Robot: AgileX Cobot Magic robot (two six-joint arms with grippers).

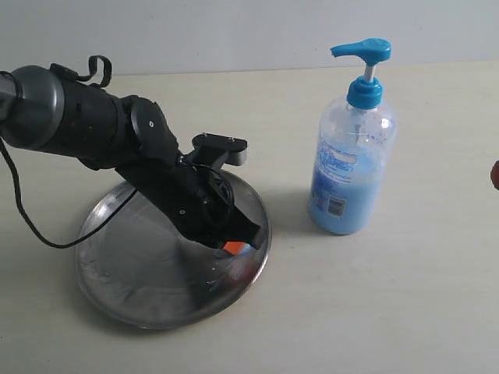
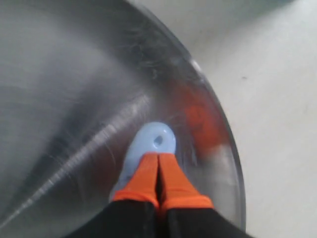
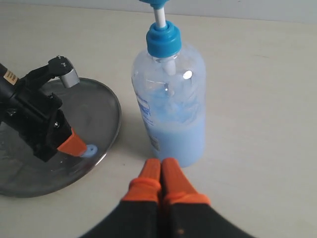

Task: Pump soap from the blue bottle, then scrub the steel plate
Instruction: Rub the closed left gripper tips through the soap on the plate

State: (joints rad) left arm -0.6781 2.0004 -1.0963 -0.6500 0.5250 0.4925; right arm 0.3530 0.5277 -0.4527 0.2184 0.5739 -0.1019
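Note:
The steel plate (image 1: 132,280) lies on the table at the left, also visible as the steel plate (image 2: 74,99) and the steel plate (image 3: 99,114). My left gripper (image 1: 234,247) is shut, its orange tips pressed down near the plate's right rim. A pale blue soap blob (image 2: 154,141) lies right at the tips of the left gripper (image 2: 158,158); the same soap (image 3: 90,149) is small in the right wrist view. The blue bottle (image 1: 351,156) stands upright right of the plate. My right gripper (image 3: 161,166) is shut and empty, held high and well back from the blue bottle (image 3: 171,104).
A black cable (image 1: 23,210) hangs from the left arm over the table beside the plate. A small dark red object (image 1: 495,174) shows at the right edge. Bare beige tabletop (image 1: 390,312) surrounds the plate and bottle.

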